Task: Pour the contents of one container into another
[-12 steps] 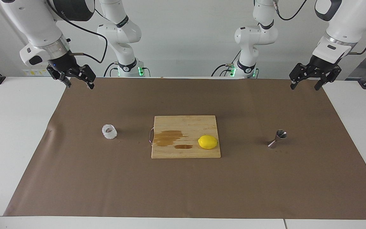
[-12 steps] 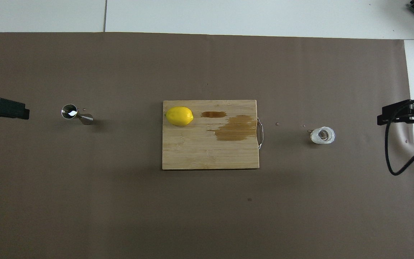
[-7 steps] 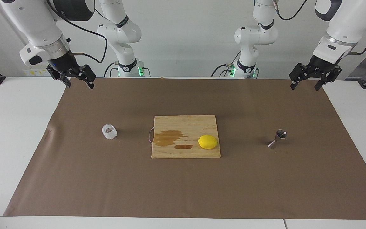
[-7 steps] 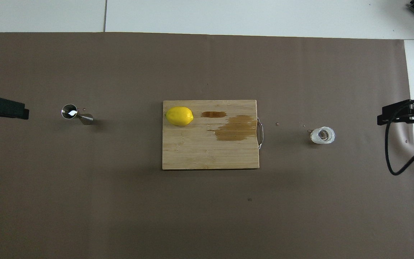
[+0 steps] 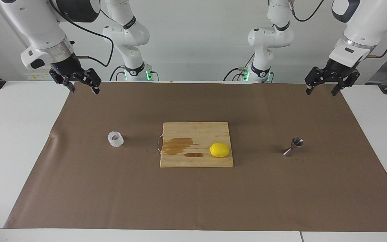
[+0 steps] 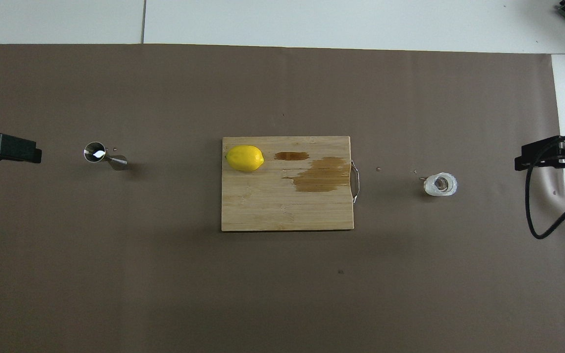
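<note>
Now, the glass cup stands upright, mouth up, on the brown mat toward the right arm's end, well below the raised, wide-open right gripper. Steel jigger stands upright, axis vertical, below the open, empty left gripper. Cutting board with lemon sits between; bare mat all around.

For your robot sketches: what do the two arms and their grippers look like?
Both arms are glossy white with rounded joints and black bands, trailing black cables. A silver ring precedes each wrist. The left gripper and right gripper are black, two-fingered linkages. Green lights glow at the bases.
</note>
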`<control>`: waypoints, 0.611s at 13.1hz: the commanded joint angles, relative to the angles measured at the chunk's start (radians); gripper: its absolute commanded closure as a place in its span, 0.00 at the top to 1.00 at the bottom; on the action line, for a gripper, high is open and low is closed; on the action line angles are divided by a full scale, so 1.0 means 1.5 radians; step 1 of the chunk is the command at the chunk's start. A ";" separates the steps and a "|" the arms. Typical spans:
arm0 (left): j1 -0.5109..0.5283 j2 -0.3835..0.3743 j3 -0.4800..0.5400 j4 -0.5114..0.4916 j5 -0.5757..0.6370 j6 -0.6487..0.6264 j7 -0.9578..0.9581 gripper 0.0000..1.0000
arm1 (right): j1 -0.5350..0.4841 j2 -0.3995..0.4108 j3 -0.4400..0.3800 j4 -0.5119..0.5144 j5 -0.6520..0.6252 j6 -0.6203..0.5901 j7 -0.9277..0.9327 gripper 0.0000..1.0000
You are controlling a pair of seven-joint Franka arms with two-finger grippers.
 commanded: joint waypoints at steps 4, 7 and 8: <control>0.002 -0.012 0.000 -0.015 -0.003 0.006 -0.006 1.00 | -0.002 -0.014 0.002 -0.015 -0.005 -0.004 0.008 1.00; 0.004 -0.014 0.001 -0.018 -0.006 0.007 -0.006 1.00 | -0.002 -0.014 0.002 -0.015 -0.005 -0.004 0.008 1.00; 0.004 -0.017 0.003 -0.023 -0.007 0.005 -0.008 1.00 | -0.002 -0.014 0.002 -0.015 -0.005 -0.004 0.008 1.00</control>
